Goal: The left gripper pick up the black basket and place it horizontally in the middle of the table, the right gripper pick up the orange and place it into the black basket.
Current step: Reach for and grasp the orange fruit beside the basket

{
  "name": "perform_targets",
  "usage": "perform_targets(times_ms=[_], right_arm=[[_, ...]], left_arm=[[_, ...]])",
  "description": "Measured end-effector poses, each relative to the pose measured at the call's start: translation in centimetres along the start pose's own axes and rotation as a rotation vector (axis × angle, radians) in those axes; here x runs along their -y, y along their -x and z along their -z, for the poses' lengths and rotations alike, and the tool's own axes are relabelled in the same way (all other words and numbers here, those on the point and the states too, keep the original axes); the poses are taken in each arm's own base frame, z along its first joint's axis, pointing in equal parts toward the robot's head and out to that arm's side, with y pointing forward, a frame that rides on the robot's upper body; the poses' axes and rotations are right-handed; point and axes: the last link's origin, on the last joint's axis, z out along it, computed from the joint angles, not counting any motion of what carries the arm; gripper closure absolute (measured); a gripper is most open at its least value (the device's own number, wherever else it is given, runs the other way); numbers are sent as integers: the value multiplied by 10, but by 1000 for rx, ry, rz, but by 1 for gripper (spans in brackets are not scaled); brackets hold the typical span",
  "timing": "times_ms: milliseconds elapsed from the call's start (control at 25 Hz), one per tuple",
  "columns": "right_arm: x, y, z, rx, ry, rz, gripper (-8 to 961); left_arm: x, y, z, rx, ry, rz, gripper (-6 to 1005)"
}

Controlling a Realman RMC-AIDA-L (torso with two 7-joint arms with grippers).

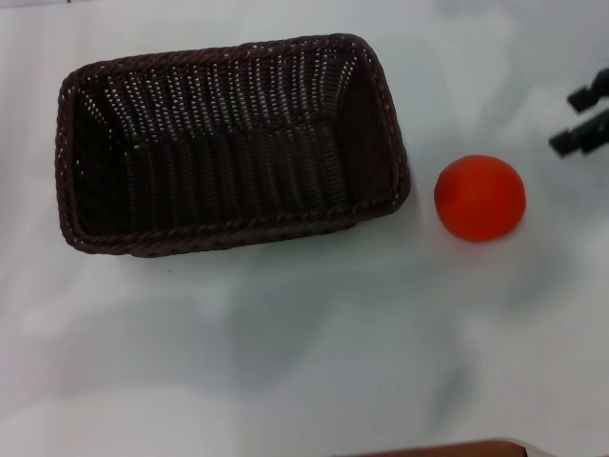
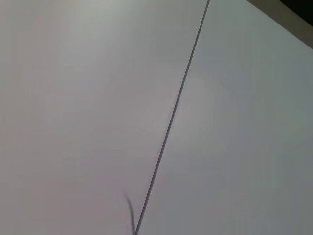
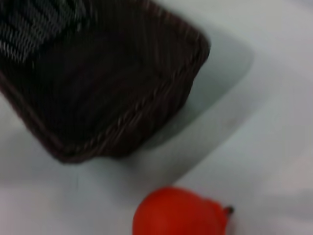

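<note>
The black basket (image 1: 228,143) lies lengthwise on the white table (image 1: 285,343), left of centre in the head view, upright and empty. It also shows in the right wrist view (image 3: 98,73). The orange (image 1: 480,197) rests on the table just right of the basket, apart from it, and shows in the right wrist view (image 3: 178,213) too. My right gripper (image 1: 579,116) is at the far right edge, beyond the orange; its two black fingers stand apart and hold nothing. My left gripper points upward, away from the table.
A thin dark line (image 2: 171,127) runs across a pale surface in the left wrist view, with a dark edge (image 2: 288,7) at the corner. A brown edge (image 1: 447,447) shows at the bottom of the head view.
</note>
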Motion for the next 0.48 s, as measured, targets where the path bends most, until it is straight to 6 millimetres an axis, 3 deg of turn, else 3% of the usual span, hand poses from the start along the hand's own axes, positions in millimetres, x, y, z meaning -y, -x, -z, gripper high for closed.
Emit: perform_targets(times_ms=[480], right_arm=[[15,-17,-65,140,-69,64,268]], left_arm=[[-1,3,2,0,-8,18,266]])
